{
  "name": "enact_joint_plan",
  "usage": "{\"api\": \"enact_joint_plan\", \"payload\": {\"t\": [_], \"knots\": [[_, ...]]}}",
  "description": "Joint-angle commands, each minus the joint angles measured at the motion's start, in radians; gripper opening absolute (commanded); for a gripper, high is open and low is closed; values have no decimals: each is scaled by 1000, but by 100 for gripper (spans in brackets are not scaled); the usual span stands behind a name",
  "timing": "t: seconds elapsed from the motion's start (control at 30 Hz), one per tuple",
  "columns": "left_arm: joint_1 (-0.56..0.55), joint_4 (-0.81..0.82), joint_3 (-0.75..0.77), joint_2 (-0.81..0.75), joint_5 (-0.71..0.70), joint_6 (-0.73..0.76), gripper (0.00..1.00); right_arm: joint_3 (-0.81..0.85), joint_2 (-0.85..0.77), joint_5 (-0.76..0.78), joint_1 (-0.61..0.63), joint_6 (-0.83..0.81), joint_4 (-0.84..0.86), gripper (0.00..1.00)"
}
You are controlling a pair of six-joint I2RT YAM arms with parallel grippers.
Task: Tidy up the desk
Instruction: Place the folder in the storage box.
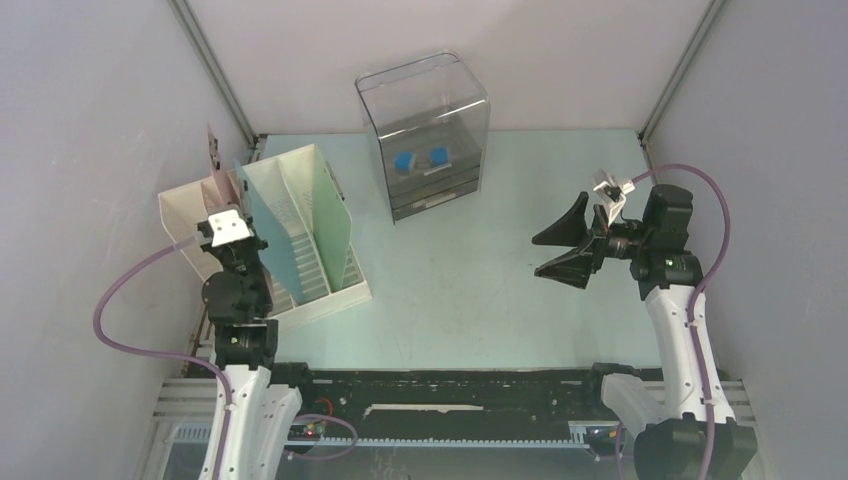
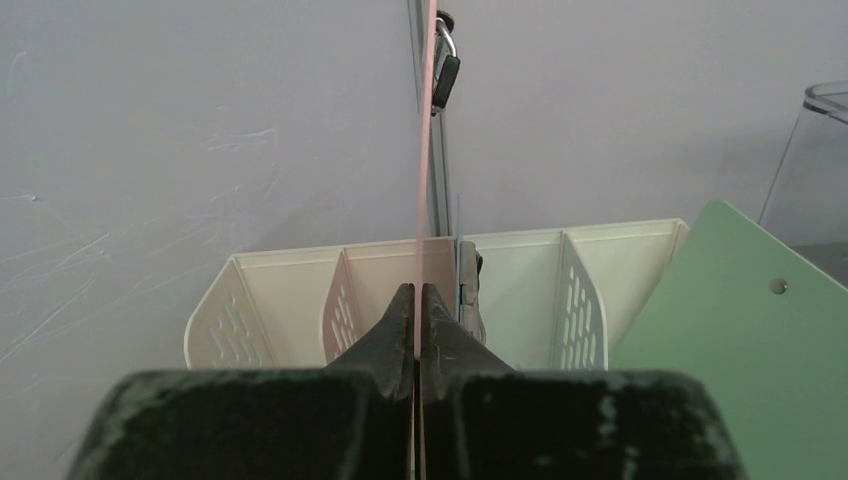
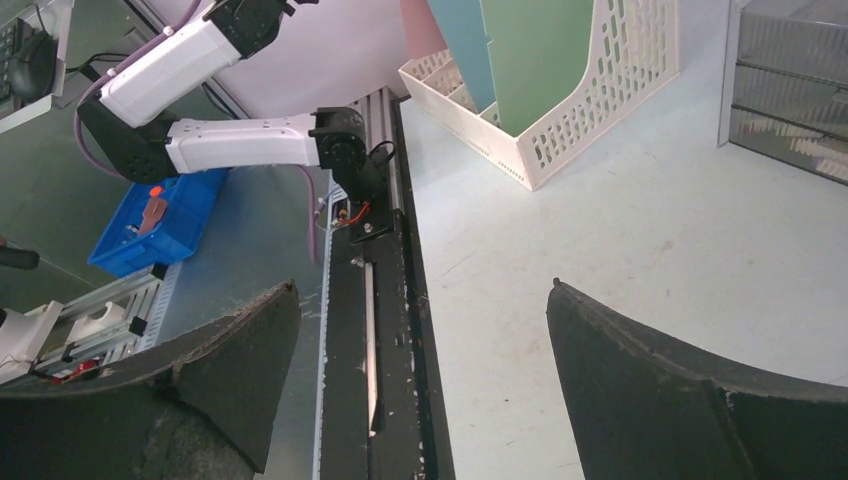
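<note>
Though top view masks the pinch, left wrist shows left gripper (image 2: 417, 300) clamping pink board (image 2: 428, 150) — edge-on | right gripper (image 3: 422, 290) spread

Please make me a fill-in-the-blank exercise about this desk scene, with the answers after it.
1. The left gripper is shut on a thin ____ board.
2. The right gripper is ____ and holds nothing.
3. Inside the clear plastic drawer box lie two small ____ blocks.
Answers: pink; open; blue.
</note>
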Motion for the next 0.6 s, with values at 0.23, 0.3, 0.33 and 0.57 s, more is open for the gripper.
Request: {"api": "enact_joint_plan", "payload": {"t": [0.23, 0.3, 0.33, 0.57], "knots": [[15, -18, -17, 1, 74, -89, 9, 5, 5, -149, -23, 0, -4, 100], [15, -71, -7, 5, 74, -107, 11, 6, 4, -150, -26, 2, -6, 100], [15, -89, -4, 8, 72, -113, 13, 6, 4, -150, -27, 2, -5, 100], [16, -111, -16, -16, 32, -108, 20, 6, -5, -150, -31, 6, -3, 100]]}}
